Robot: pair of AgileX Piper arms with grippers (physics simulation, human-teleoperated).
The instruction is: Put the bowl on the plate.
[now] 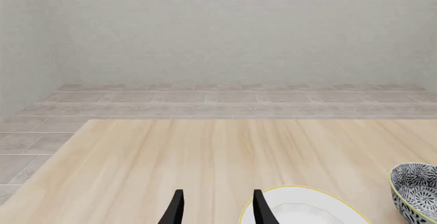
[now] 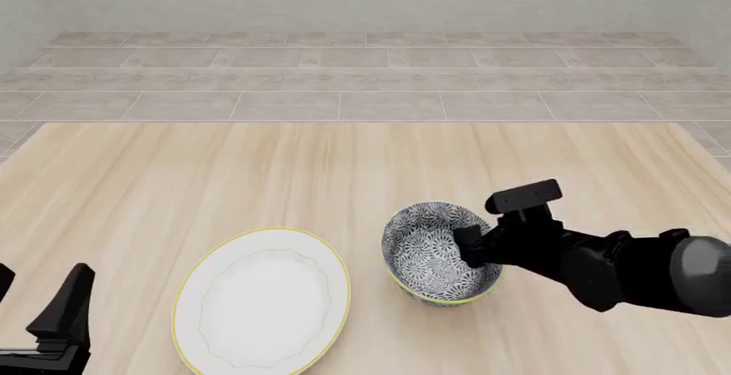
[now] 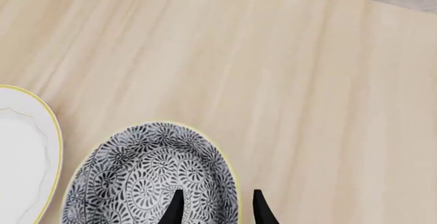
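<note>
The white plate (image 2: 263,298) with its thin yellow rim lies on the wooden table near the front, left of centre. Just to its right, a small gap away, stands the dark patterned bowl (image 2: 429,242). My right gripper (image 2: 468,247) is at the bowl's right rim. In the right wrist view its open fingers (image 3: 176,206) straddle the rim of the bowl (image 3: 143,178), one inside and one outside, with the plate (image 3: 20,147) beside it. My left gripper (image 2: 40,298) hangs open and holds nothing at the front left corner. From its wrist view, that gripper (image 1: 217,206) is next to the plate (image 1: 307,208), with the bowl (image 1: 416,188) beyond.
The wooden table (image 2: 228,178) stretches back to a far edge, with a grey tiled floor (image 2: 365,75) and a pale wall behind it. Nothing else stands on the table.
</note>
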